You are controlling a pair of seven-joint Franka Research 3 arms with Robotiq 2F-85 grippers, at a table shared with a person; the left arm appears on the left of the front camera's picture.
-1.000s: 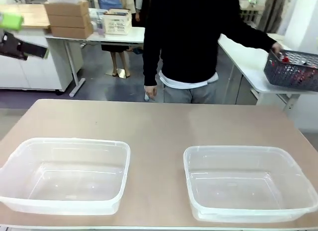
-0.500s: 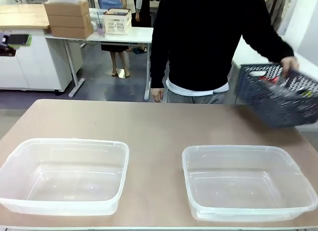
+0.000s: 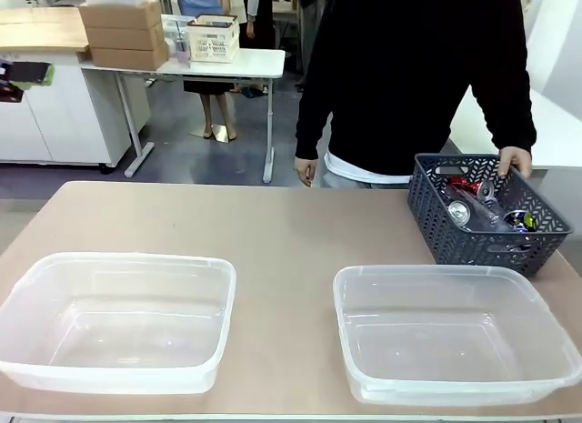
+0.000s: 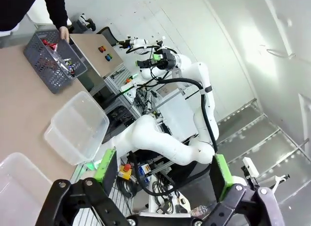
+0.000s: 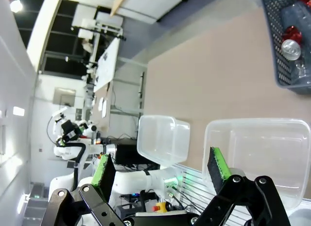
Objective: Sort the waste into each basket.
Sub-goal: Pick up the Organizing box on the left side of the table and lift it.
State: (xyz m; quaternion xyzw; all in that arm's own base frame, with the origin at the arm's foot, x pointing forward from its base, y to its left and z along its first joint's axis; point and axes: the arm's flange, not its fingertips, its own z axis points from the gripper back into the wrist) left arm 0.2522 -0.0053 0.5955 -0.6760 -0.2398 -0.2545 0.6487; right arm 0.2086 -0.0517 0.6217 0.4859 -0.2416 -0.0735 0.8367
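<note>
Both jaws stood wide and empty as my left gripper and right gripper hung above the table edge. Red and silver metal cans lay in a dark grey lattice basket, which a person's hand gripped, behind two empty clear rectangular plastic tubs. The left wrist view caught my right arm raised high.

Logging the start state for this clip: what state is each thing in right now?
Left tub: upright, empty.
Right tub: upright, empty.
Basket: on the table beyond the right tub, loaded.
Cans: lying in the basket, unsorted.
Person's hand: on the basket's rim.
Left hand: open, holding nothing.
Right hand: open, holding nothing.
</note>
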